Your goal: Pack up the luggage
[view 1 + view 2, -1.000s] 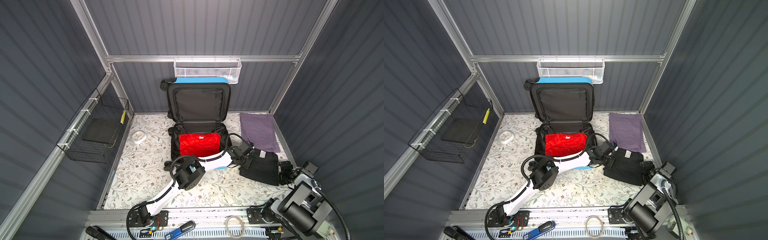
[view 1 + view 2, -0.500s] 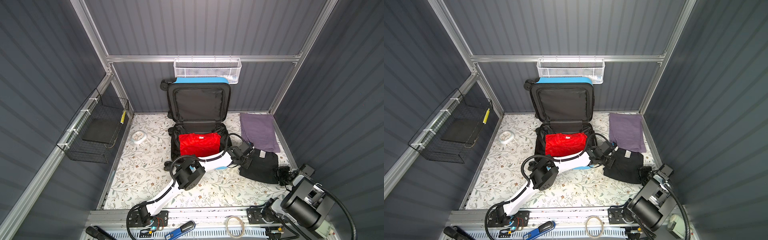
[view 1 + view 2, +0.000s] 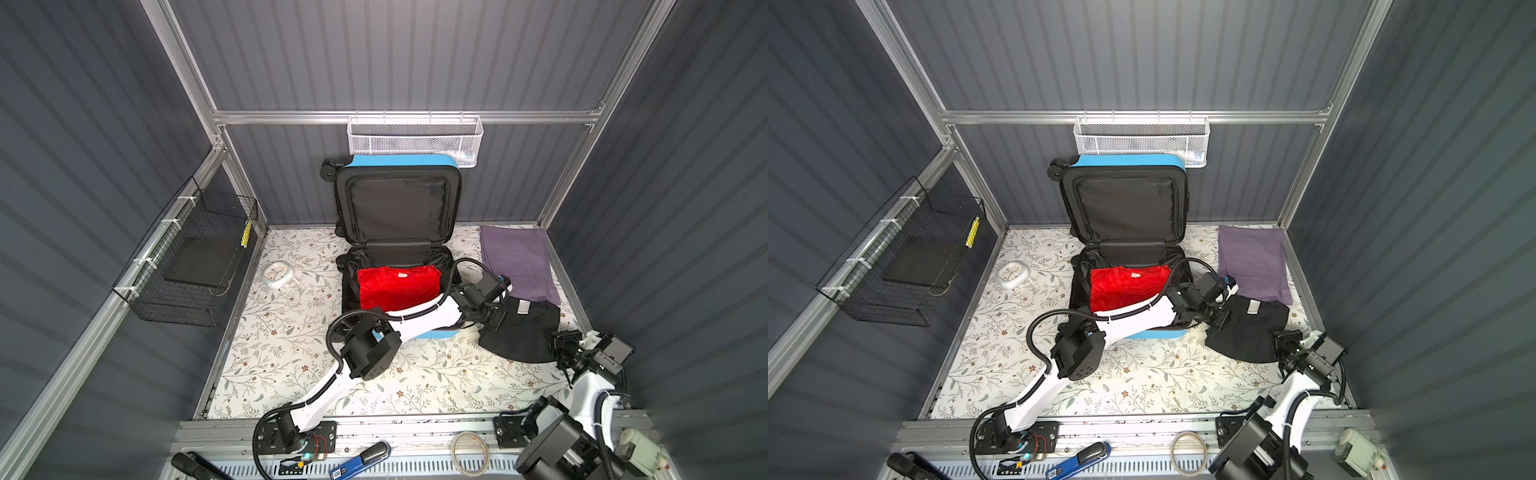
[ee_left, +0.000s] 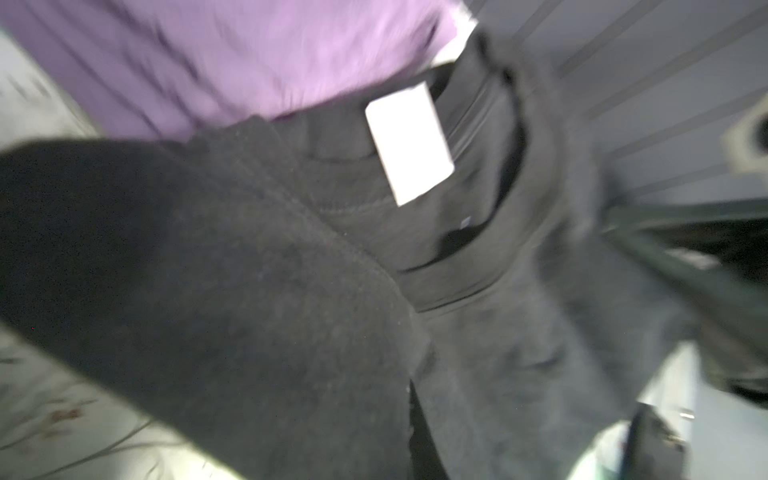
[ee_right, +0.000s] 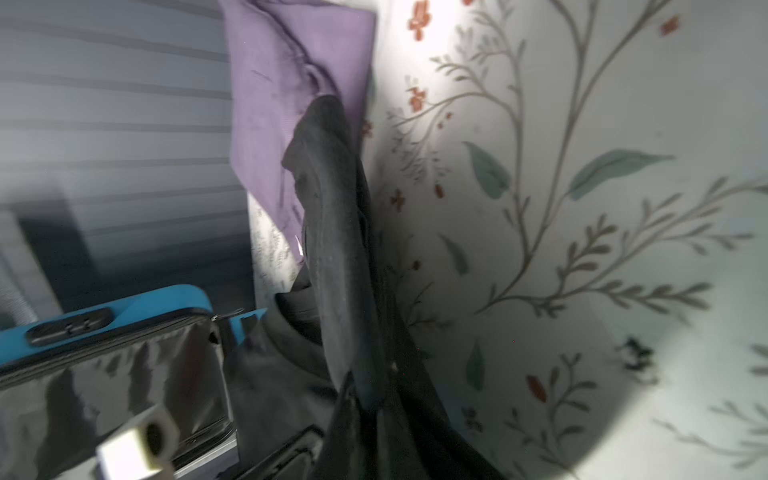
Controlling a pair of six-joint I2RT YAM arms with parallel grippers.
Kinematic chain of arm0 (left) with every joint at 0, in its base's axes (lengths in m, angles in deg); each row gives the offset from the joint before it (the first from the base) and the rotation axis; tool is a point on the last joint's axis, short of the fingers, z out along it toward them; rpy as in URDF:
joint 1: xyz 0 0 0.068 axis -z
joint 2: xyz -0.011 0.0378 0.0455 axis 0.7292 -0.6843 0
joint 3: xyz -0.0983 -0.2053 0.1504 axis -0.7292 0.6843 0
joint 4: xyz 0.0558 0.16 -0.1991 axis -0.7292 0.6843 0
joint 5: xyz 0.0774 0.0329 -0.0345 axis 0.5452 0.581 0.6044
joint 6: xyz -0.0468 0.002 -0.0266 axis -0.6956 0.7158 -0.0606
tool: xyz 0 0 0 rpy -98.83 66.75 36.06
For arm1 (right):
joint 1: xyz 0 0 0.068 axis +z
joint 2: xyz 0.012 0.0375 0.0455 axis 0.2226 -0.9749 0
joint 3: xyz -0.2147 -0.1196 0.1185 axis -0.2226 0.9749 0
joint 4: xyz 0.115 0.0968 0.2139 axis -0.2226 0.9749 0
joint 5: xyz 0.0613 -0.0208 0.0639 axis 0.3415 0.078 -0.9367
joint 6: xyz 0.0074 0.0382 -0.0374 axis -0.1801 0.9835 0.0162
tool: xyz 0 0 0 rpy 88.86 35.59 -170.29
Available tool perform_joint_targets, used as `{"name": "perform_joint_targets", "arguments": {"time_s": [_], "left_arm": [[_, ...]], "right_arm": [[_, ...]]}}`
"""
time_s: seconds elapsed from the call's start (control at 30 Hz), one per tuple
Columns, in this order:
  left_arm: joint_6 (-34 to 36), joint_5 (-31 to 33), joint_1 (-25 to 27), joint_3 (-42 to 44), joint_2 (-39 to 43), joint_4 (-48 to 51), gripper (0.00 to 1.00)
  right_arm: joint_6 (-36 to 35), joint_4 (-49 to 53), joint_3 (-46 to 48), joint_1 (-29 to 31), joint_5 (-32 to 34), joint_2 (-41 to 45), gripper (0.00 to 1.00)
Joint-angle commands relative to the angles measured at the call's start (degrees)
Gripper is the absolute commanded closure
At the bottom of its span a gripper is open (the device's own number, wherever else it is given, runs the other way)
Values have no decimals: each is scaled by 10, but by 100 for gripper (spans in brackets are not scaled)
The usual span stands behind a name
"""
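The left gripper is pressed together on the left edge of a folded black fabric garment. The right gripper pinches the same garment at its opposite, right edge. In both top views the fingers are lost against the dark cloth.

The right wrist view shows what they cannot: a ridge of the black garment drawn up into a pinched fold. The blurred left wrist view fills with black cloth. It alone shows the rectangular white tag large, which is only a small pale mark from above.

Behind the garment, touching it, lies a folded purple cloth on the floral-patterned table.

Just left of both, the bright blue hard-shell suitcase lies open, its black-lined lid upright against the back wall. A folded red garment sits in its lower half. That garment shows only from above. The right wrist view catches just the blue shell and zipper corner.
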Motion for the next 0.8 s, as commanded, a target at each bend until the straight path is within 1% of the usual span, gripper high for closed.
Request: {"name": "perform_joint_targets", "arguments": {"time_s": [0.0,0.1,0.17,0.27,0.47,0.63,0.77], "left_arm": [[24,-15,-5,-36,64,4,100],[28,-16,-10,-36,84,6,100],[30,-11,-16,-32,97,8,100],[36,3,-29,-13,125,8,100],[36,15,-77,78,212,-22,100],[43,23,-129,162,293,-34,100],[45,27,-172,234,354,-42,100]], "right_arm": [[38,39,-22,7,-43,25,100],[56,43,-44,14,-58,38,100],[68,42,-61,30,-60,41,100],[93,34,-90,78,-45,39,100],[159,-16,-150,225,28,2,100],[182,-52,-222,357,98,-77,100],[187,-68,-286,451,142,-151,100]]}}
